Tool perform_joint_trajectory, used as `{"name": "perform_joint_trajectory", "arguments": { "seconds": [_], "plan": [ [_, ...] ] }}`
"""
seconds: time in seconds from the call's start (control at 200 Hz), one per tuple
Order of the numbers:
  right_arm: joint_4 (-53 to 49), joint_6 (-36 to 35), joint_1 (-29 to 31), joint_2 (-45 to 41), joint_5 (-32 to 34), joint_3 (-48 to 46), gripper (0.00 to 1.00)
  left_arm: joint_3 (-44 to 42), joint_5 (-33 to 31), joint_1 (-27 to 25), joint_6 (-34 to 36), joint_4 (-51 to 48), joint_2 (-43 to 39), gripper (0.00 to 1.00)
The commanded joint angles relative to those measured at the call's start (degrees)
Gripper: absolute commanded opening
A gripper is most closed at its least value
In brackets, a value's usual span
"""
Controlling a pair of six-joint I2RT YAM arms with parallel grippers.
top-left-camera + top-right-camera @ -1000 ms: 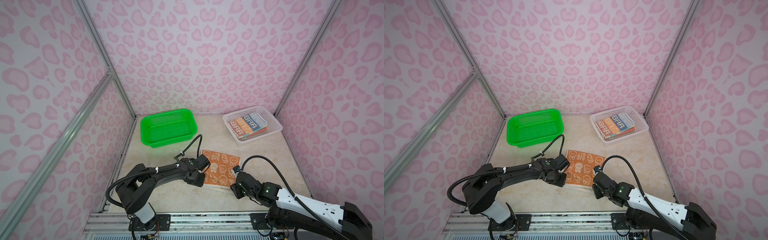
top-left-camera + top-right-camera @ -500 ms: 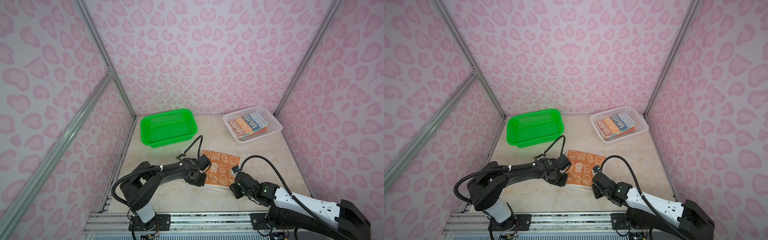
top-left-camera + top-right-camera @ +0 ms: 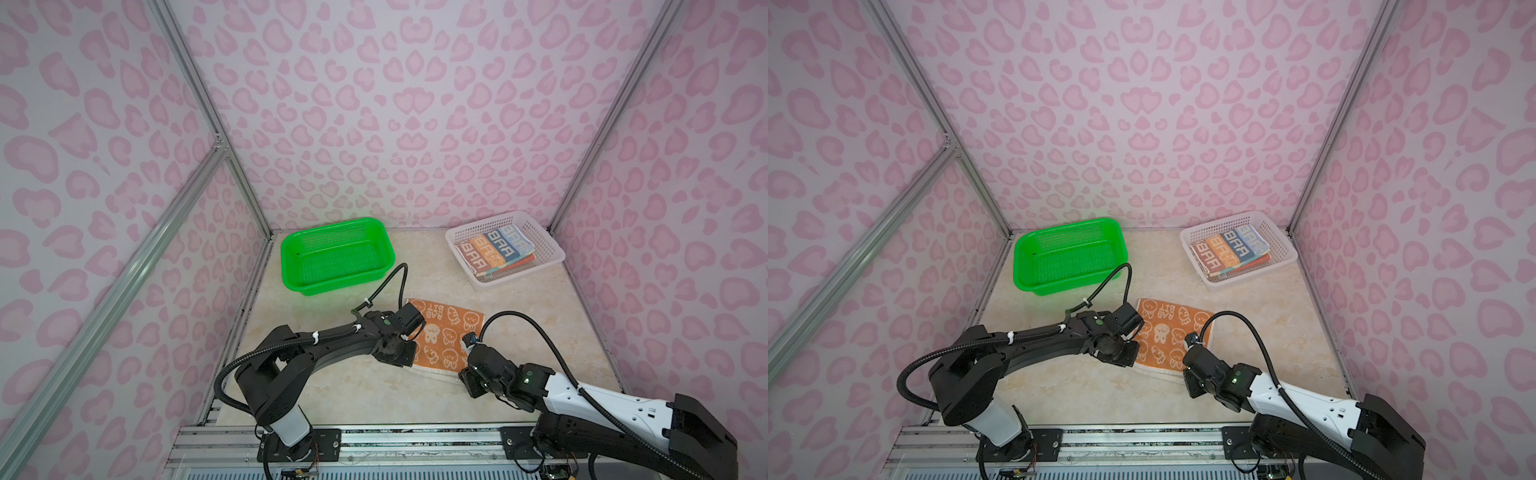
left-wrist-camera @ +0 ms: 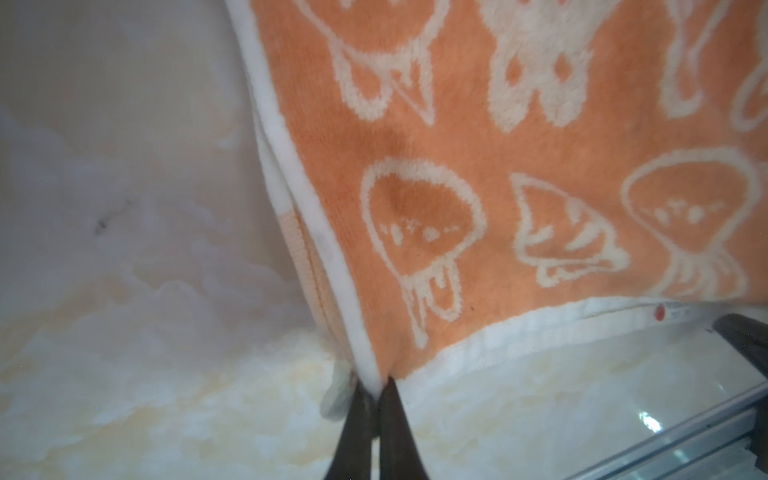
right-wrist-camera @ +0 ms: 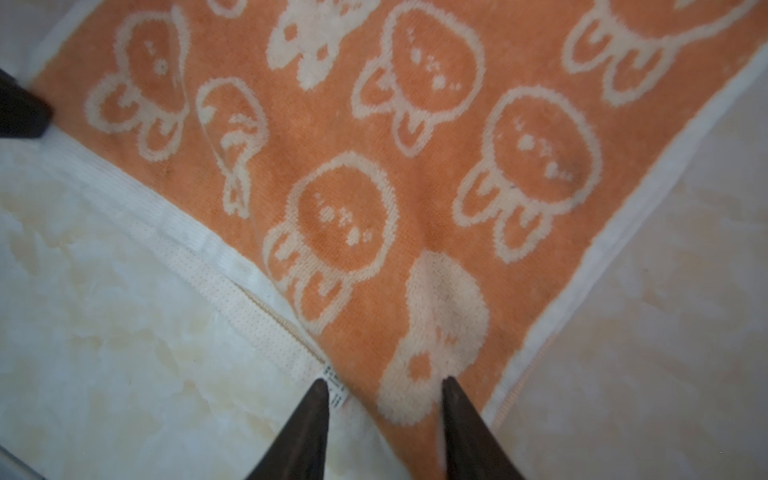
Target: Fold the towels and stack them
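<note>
An orange towel with white cartoon faces lies folded on the marble floor in both top views. My left gripper is shut on the white-hemmed near left corner of this towel. My right gripper is open, its two dark fingers straddling the towel's near right corner without pinching it. A striped towel with white letters lies folded in the white basket, on top of other cloth.
A green basket with nothing visible in it stands at the back left. The white basket is at the back right. Pink patterned walls close in three sides. A metal rail runs along the front edge.
My left gripper has closed onto the orange towel's near left corner. The right gripper has stayed open at the near right corner, barely moving.
</note>
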Motion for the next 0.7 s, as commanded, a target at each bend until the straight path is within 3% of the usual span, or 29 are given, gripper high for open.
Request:
{"name": "perform_joint_trajectory", "arguments": {
  "seconds": [0.0,0.35,0.555,0.64,0.695],
  "plan": [
    [0.5,-0.6,0.1,0.9,0.3,0.3,0.44,1.7,-2.6,0.1,1.8,-4.9,-1.8,0.02],
    [1.7,-2.8,0.1,4.1,-3.6,1.8,0.48,1.3,-5.5,0.2,3.7,-9.1,-3.5,0.02],
    [3.9,-1.6,-1.3,2.1,-1.0,2.7,0.52,-0.5,-6.2,0.2,3.2,-7.3,-0.7,0.03],
    [4.5,-1.7,-4.0,1.4,-0.6,3.3,0.53,-0.9,-6.5,0.2,3.2,-7.5,-0.6,0.29],
    [5.1,-2.4,-5.8,1.4,-0.5,3.7,0.54,-1.2,-6.9,0.2,3.6,-7.8,-1.3,0.4]
  ]
}}
